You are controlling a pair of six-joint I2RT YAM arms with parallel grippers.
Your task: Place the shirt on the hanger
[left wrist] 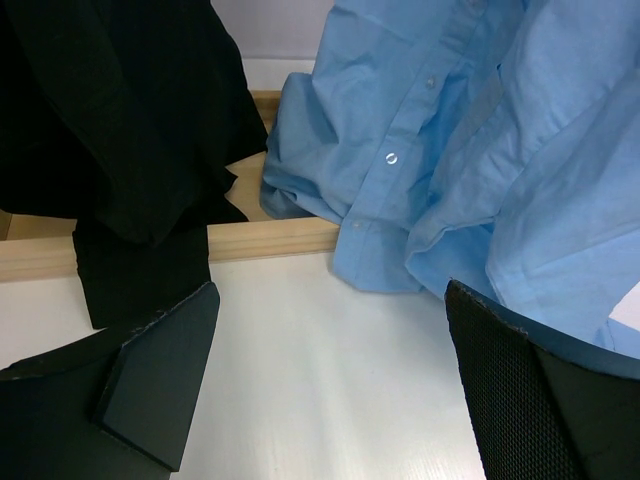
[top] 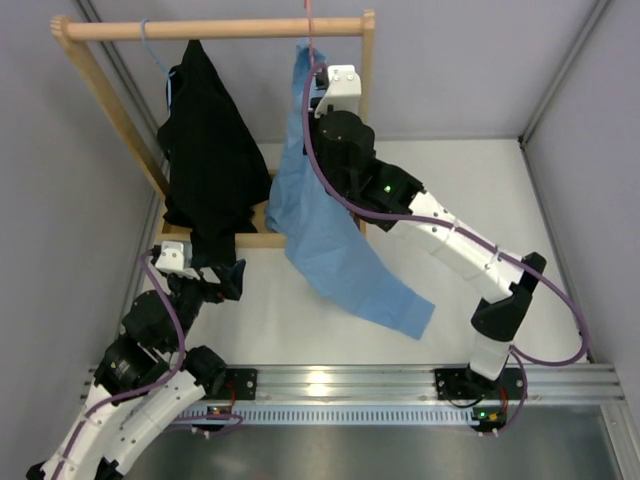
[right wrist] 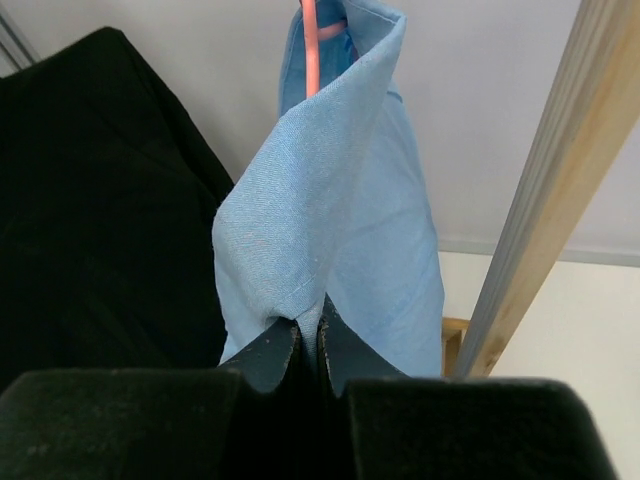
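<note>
One shirt (top: 322, 232) hangs at 12 o'clock, hanger (right wrist: 310, 45) in its collar. Right jaws closed on shirt; left jaws wide, empty.

Left gripper (left wrist: 330, 320) low, jaws apart; right gripper (right wrist: 310, 335) raised, pinching the shirt (right wrist: 330, 200).

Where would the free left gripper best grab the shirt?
Probably low on the shirt, at its buttoned front edge, bunched over the rack's base rail. That edge looks doubled, lies uncovered and faces the open left gripper, so come in level from the near side. The right gripper pinches a fold up by the hanger.
</note>
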